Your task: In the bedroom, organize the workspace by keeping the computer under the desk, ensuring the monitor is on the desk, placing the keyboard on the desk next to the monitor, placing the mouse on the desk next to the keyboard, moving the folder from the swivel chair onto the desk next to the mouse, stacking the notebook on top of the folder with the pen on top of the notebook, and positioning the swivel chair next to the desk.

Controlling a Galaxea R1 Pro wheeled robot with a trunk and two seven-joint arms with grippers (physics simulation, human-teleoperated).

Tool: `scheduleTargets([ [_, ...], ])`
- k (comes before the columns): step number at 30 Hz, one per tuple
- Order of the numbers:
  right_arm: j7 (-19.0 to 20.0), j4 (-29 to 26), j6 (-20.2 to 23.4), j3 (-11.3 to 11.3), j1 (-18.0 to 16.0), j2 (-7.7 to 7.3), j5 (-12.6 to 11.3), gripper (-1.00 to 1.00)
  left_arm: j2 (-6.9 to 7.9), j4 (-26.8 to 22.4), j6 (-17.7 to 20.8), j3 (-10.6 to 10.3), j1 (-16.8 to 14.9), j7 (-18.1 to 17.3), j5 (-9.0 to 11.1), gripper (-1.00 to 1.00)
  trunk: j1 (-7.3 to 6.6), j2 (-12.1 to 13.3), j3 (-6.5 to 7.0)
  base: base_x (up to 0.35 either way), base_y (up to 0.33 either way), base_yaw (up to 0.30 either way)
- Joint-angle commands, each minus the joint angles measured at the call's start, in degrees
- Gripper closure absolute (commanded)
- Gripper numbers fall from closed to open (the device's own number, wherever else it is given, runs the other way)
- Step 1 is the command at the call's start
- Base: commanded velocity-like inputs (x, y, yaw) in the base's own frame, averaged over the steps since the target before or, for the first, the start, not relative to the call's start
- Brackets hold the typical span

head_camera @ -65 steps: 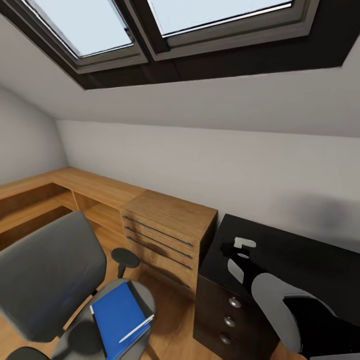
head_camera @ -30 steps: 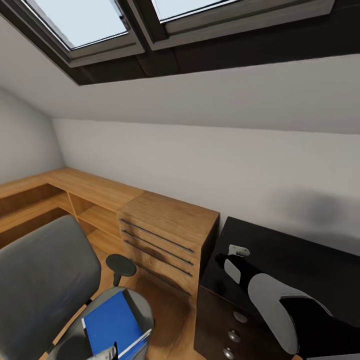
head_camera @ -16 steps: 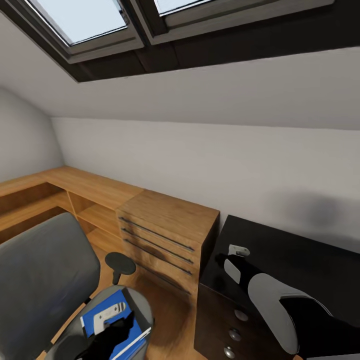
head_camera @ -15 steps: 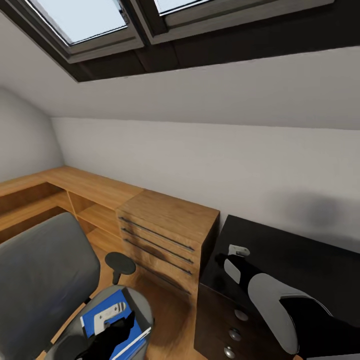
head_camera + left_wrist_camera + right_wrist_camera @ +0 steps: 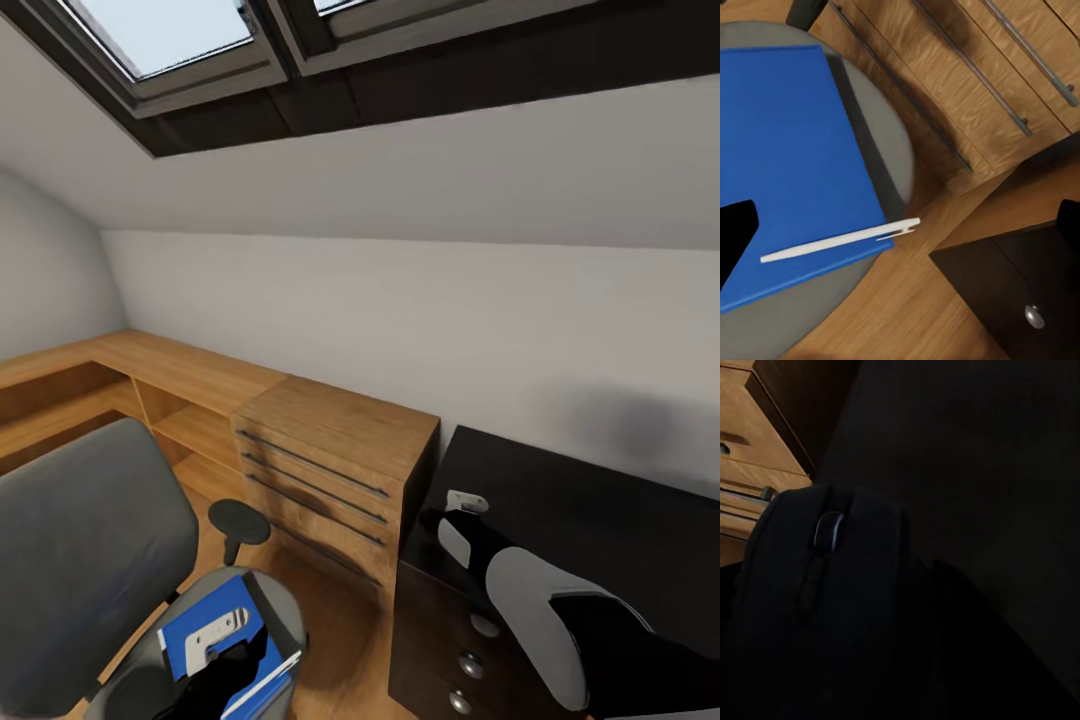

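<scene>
Left gripper [image 5: 222, 632], still lowered over the chair [image 5: 90, 540] as before, hovers above the folder [image 5: 787, 157], pen [image 5: 840, 240] just beside; jaws' state cannot be told. Right gripper [image 5: 462, 503] over the desk [image 5: 600, 520], a mouse [image 5: 825, 607] beneath; grip unclear

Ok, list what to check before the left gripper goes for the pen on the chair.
1. Left gripper open: ok, fingers wide apart.
2. Pen reachable: ok, it lies on the folder, one end past the folder's edge.
3. Folder flat on the swivel chair seat: ok.
4. Pen crosswise between the fingers: not ok, it runs roughly along their line.
5. Right gripper over the desk, grip on the mouse: cannot tell, too dark.
</scene>
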Motion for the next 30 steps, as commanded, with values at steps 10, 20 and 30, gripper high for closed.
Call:
scheduleTargets([
  [10, -0.51, -0.13, 0.33, 0.03, 0.0, 0.03, -0.26, 1.0, 0.09, -0.2, 0.04, -0.02, 0.04, 0.48, 0.64, -1.0, 2.21, -4.06, -1.85, 0.0, 0.0, 0.0],
  [20, -0.55, -0.13, 0.3, 0.08, -0.01, -0.02, -0.06, 1.0, 0.17, -0.23, 0.05, -0.03, -0.01, 0.32, 0.68, -1.0, 3.96, -7.27, -3.29, 0.0, 0.0, 0.0],
  [30, -0.6, -0.13, 0.2, 0.08, 0.01, -0.03, -0.06, -1.0, 0.52, -0.31, 0.04, -0.07, 0.05, -0.04, 0.69, -1.0, 3.96, -7.27, -3.29, 0.0, 0.0, 0.0],
])
